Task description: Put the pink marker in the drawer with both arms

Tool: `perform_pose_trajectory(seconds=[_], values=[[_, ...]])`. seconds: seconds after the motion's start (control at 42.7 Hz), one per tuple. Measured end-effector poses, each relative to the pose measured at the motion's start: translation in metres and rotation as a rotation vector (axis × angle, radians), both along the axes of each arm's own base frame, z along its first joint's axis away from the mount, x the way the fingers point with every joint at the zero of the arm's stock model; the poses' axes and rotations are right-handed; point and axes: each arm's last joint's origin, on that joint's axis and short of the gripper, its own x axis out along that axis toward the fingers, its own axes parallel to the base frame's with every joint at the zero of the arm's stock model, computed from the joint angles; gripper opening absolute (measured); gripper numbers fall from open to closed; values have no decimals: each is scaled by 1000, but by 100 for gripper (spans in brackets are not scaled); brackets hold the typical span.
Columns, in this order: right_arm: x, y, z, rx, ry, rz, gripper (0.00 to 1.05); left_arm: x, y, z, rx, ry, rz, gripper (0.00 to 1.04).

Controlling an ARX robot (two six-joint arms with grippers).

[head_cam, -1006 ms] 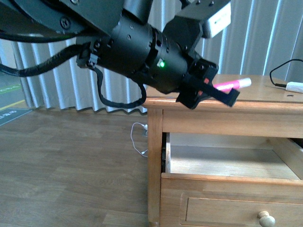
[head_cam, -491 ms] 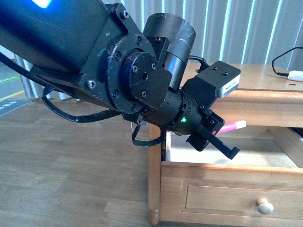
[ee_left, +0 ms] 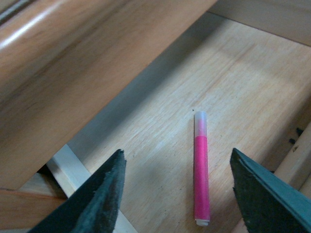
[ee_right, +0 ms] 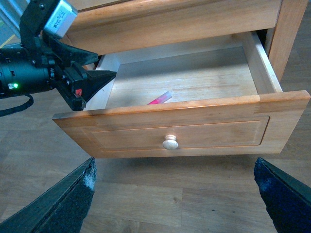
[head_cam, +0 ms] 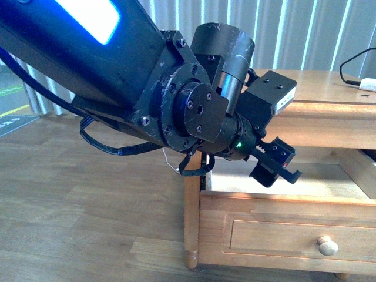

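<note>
- The left arm (head_cam: 147, 88) reaches across the front view from the upper left and slopes down toward the cabinet (head_cam: 329, 94). Its thick joints fill much of that view.
- A green light (head_cam: 239, 144) glows on the wrist section just behind the gripper.
- The left gripper (head_cam: 279, 167) is at the mouth of the drawer (head_cam: 264, 235), above the front panel and below the cabinet top, pointing inward over the near left corner.
- Its jaws are spread wide and hold nothing. In the left wrist view both fingertips (ee_left: 109, 194) are clear of the drawer floor and of the marker.
- The pink marker (ee_left: 201, 170) lies flat on the drawer floor, touching neither finger. In the left wrist view it lies between the two fingers, nearer one than the other.
- From the right wrist view the marker lies toward the middle of the drawer, just behind the front panel, which hides part of it.
- The drawer is pulled well out and its floor is in plain view.
- The right gripper (ee_right: 175, 162) is outside the drawer and faces the front panel. Its jaws are spread wide with nothing between them.
- The knob (ee_right: 170, 142) is centred between the right fingers in that view, and neither finger touches it.
- The right arm is out of the front view.
</note>
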Motion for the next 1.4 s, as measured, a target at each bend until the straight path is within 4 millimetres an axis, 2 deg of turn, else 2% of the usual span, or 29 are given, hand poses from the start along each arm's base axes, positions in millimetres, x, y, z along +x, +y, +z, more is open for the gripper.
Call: perform_pose_trajectory(seconds=[0.14, 0.187, 0.234, 0.445, 0.491, 0.585, 0.679, 0.819, 0.866, 1.076, 1.123, 1.287, 1.404], values=[[0, 0, 0, 0, 0, 0, 96, -16, 14, 13, -46, -39, 109, 92], [0, 0, 0, 0, 0, 0, 96, -21, 19, 20, -59, -63, 148, 98], [0, 0, 0, 0, 0, 0, 96, -26, 25, 25, -69, -83, 180, 100], [0, 0, 0, 0, 0, 0, 96, -55, 59, 53, -140, -165, 304, 98], [0, 0, 0, 0, 0, 0, 96, -68, 73, 62, -161, -191, 352, 98], [0, 0, 0, 0, 0, 0, 96, -85, 90, 70, -189, -209, 390, 98], [0, 0, 0, 0, 0, 0, 96, -114, 112, 79, -211, -257, 442, 98], [0, 0, 0, 0, 0, 0, 96, -146, 136, 86, -225, -293, 503, 98], [0, 0, 0, 0, 0, 0, 96, -163, 149, 87, -226, -303, 531, 98], [0, 0, 0, 0, 0, 0, 96, -226, 198, 78, -247, -309, 706, 98], [0, 0, 0, 0, 0, 0, 96, -233, 202, 78, -253, -322, 730, 98], [0, 0, 0, 0, 0, 0, 96, -234, 203, 79, -265, -327, 728, 98], [0, 0, 0, 0, 0, 0, 96, -240, 211, 67, -378, -306, 705, 79]])
